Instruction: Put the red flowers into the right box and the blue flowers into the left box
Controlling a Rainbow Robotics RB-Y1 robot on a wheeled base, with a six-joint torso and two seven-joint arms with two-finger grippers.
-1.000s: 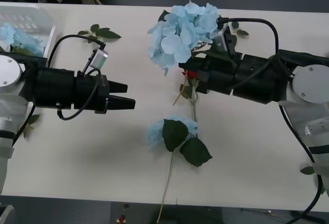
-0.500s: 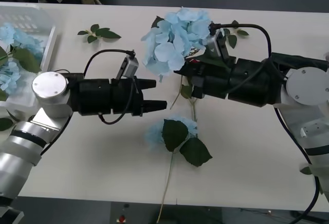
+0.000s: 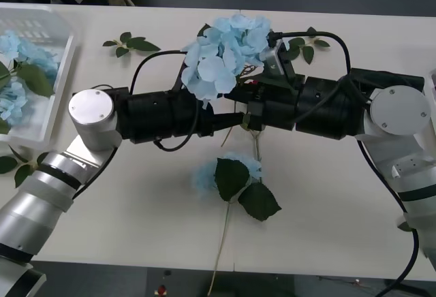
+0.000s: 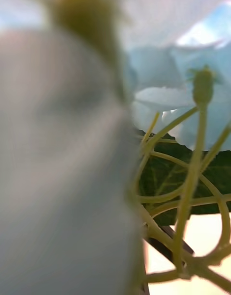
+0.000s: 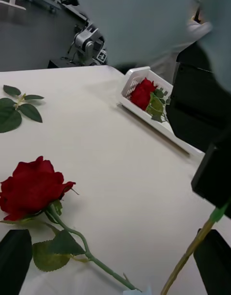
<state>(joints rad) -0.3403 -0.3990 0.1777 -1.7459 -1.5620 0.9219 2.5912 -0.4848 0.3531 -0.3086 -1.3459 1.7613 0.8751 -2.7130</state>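
Note:
A pale blue flower (image 3: 223, 50) hangs above mid-table, my right gripper (image 3: 245, 103) shut on its stem (image 5: 191, 249). My left gripper (image 3: 236, 118) has reached in to meet it; its black fingers (image 5: 13, 256) stand open on either side of that stem. Just beyond them a red flower (image 5: 31, 189) lies on the table. A second blue flower (image 3: 228, 174) lies flat nearer the front edge. The left box (image 3: 63, 79) at the far left holds blue flowers (image 3: 20, 58). One red flower (image 5: 143, 94) lies in the right box (image 5: 159, 124).
Loose green leaf sprigs lie at the back left (image 3: 133, 43), behind the right arm (image 3: 306, 45) and in front of the left box (image 3: 17, 164). The lying blue flower's long stem (image 3: 221, 242) runs over the table's front edge.
My left arm has swung right across the table until its open fingers meet the right gripper. The right arm has shifted slightly left with the blue flower.

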